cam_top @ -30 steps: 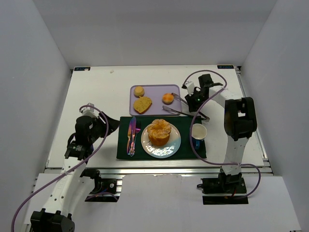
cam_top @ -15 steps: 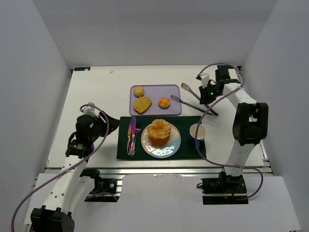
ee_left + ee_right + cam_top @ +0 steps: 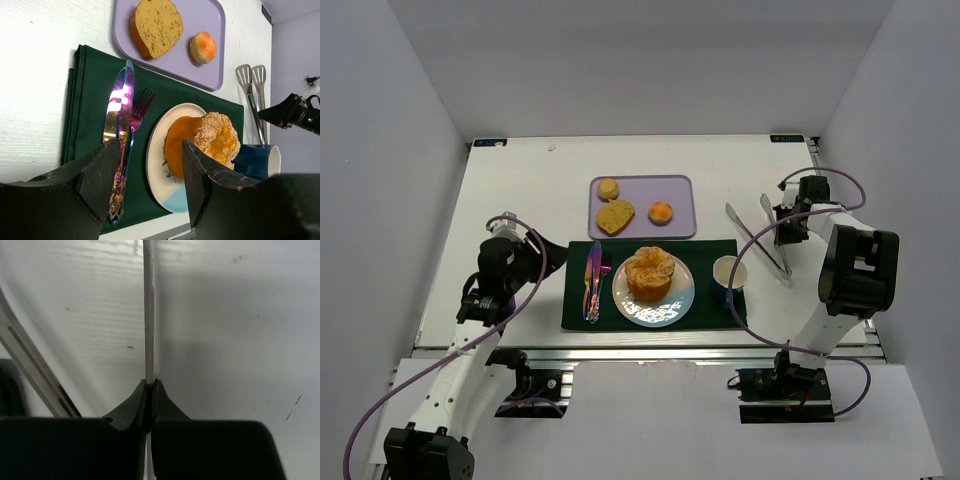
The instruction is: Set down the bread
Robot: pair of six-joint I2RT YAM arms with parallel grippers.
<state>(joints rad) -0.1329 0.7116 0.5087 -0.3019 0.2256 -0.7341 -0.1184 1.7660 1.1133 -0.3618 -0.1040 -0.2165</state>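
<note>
The bread [image 3: 650,272], a big golden swirled bun, sits on the white plate [image 3: 675,305] on the green cloth; the left wrist view shows it [image 3: 212,142] on that plate [image 3: 157,167] too. My left gripper [image 3: 536,262] hovers left of the cloth, open and empty [image 3: 147,152]. My right gripper [image 3: 786,226] is off to the right of the cup, shut on one thin arm of the metal tongs [image 3: 756,236]. In the right wrist view the jaws [image 3: 149,385] pinch that arm [image 3: 148,310], and the other arm [image 3: 27,365] splays to the left.
A purple tray [image 3: 675,190] behind the cloth [image 3: 578,255] holds a small pale bun [image 3: 608,188], a heart-shaped slice [image 3: 615,216] and a small orange bun [image 3: 661,212]. Knife and fork [image 3: 592,282] lie left of the plate. A cup [image 3: 730,272] stands right of it.
My right gripper closed on one arm of the tongs, left the small orange bun on the tray, and swung right and nearer with the tongs. The left arm stayed put.
</note>
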